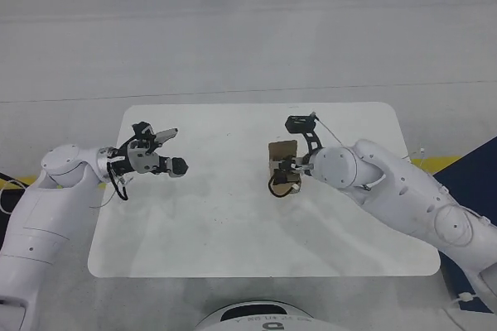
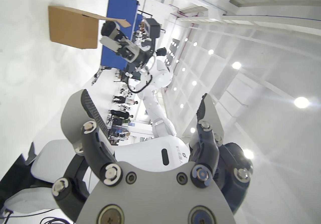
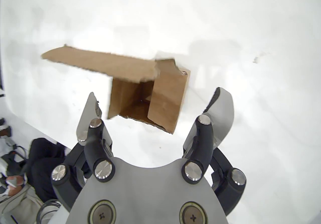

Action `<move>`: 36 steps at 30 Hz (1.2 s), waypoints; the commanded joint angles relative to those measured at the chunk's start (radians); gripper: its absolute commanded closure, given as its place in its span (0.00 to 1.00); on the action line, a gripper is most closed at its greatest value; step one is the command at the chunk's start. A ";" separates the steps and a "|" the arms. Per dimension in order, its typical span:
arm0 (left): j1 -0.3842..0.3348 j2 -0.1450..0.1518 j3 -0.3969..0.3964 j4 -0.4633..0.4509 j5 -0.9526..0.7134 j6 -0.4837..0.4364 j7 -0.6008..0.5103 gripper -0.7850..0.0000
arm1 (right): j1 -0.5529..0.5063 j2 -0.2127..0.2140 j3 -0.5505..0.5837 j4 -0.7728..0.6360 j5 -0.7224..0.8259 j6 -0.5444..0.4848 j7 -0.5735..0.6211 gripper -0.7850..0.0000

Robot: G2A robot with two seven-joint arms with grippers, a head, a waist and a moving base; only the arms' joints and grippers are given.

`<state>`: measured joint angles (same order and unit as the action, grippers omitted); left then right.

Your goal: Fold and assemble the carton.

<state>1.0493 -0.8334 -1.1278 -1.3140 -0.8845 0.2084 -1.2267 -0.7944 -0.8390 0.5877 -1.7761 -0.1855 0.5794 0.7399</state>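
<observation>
A small brown carton (image 1: 282, 151) stands on the white table (image 1: 232, 232), right of the middle. In the right wrist view the carton (image 3: 165, 99) is open toward the camera, with one long flap sticking out sideways and a shorter flap folded partly across the opening. My right gripper (image 3: 155, 98) is open just above it, one finger on each side and not touching the cardboard. My left gripper (image 1: 174, 151) hangs open above the table's left part, well away from the carton. From the left wrist view, the carton (image 2: 72, 26) shows with my right gripper (image 2: 112, 36) beside it, while my left gripper (image 2: 148, 107) holds nothing.
The table has rounded corners, and bare white surface lies in front of the carton and between the arms. A blue floor area (image 1: 489, 182) with a yellow stripe (image 1: 435, 163) lies past the table's right edge.
</observation>
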 commanded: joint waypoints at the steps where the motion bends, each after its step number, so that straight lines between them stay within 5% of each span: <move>1: -0.009 -0.002 0.023 -0.038 0.049 0.054 0.017 0.00 | -0.113 0.029 0.086 -0.023 0.064 -0.081 -0.129 0.00; 8: -0.118 -0.033 0.200 -0.190 0.414 0.081 0.134 0.00 | -0.396 0.110 0.304 -0.093 0.131 -0.313 -0.300 0.00; 16: -0.063 -0.017 0.166 -0.257 0.501 0.047 0.178 0.00 | -0.409 0.107 0.317 -0.088 0.164 -0.342 -0.343 0.00; 22: -0.040 -0.029 0.255 -0.364 0.692 0.039 0.254 0.00 | -0.463 0.099 0.349 -0.028 0.230 -0.425 -0.389 0.00; 30: -0.158 -0.105 0.437 -0.354 0.847 0.071 0.353 0.09 | -0.537 0.088 0.365 0.012 0.273 -0.596 -0.417 0.00; 36: -0.285 -0.184 0.551 -0.258 0.902 0.156 0.405 0.15 | -0.535 0.071 0.362 0.067 0.287 -0.689 -0.417 0.18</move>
<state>0.7904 -0.9989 -0.6009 -1.5944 0.0135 0.3522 -0.8321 -1.3308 -0.7653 0.9472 -1.7132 0.1074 -0.1078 0.3248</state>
